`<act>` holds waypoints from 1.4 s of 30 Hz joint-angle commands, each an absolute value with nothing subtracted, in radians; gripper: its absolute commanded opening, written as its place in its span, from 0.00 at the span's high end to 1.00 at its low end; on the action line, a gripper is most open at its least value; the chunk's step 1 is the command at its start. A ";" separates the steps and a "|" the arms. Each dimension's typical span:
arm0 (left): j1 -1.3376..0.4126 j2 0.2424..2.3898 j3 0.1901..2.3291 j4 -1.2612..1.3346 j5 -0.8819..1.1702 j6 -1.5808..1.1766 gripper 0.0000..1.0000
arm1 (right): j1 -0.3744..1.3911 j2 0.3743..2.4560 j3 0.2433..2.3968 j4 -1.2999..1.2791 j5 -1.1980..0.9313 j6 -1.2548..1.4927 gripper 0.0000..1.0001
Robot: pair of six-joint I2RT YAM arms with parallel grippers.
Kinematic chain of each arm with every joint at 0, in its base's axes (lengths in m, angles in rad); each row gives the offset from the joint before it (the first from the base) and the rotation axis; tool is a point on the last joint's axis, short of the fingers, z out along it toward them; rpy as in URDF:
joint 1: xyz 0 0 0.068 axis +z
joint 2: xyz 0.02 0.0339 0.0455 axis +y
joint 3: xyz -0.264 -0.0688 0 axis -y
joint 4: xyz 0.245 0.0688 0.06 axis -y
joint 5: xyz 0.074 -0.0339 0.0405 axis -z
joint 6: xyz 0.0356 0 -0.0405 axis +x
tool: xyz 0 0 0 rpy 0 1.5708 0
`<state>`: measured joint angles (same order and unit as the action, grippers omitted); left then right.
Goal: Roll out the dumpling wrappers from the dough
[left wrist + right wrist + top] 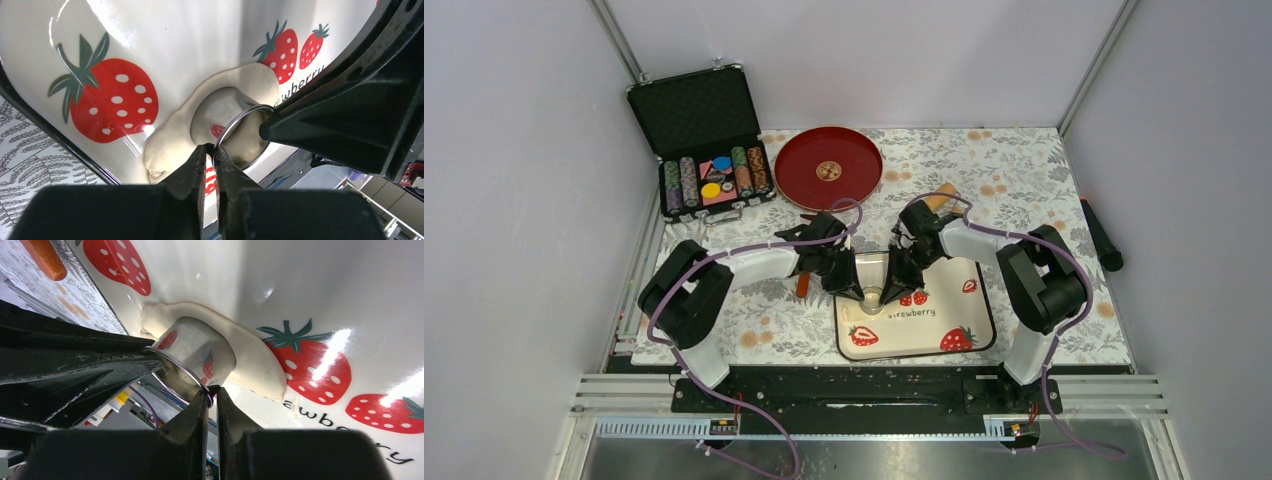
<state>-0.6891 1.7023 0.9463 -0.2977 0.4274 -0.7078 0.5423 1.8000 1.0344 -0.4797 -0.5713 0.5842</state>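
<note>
A flattened sheet of pale dough (170, 140) lies on the strawberry tray (924, 335); it also shows in the right wrist view (260, 365). A small metal ring cutter (225, 112) stands upright on the dough, seen too in the right wrist view (200, 347) and from above (871, 298). My left gripper (212, 147) is shut on the cutter's top rim from one side. My right gripper (212, 392) is shut on the rim from the opposite side. No separate dumpling wrapper shows; the cutter hides what is inside it.
A red plate with a gold emblem (828, 167) and an open poker chip case (704, 140) sit at the back left. An orange handle (802, 287) lies left of the tray. A tan wooden roller end (939, 197) lies behind the right arm. A black object (1102, 240) lies far right.
</note>
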 commanded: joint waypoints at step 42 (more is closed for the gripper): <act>-0.696 1.851 0.842 -0.384 0.265 -0.805 1.00 | 0.573 1.928 1.035 -0.640 -0.362 0.417 1.00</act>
<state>-0.6868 1.7245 0.9123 -0.2455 0.4423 -0.8101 0.5518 1.8362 1.0821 -0.5526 -0.5354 0.5072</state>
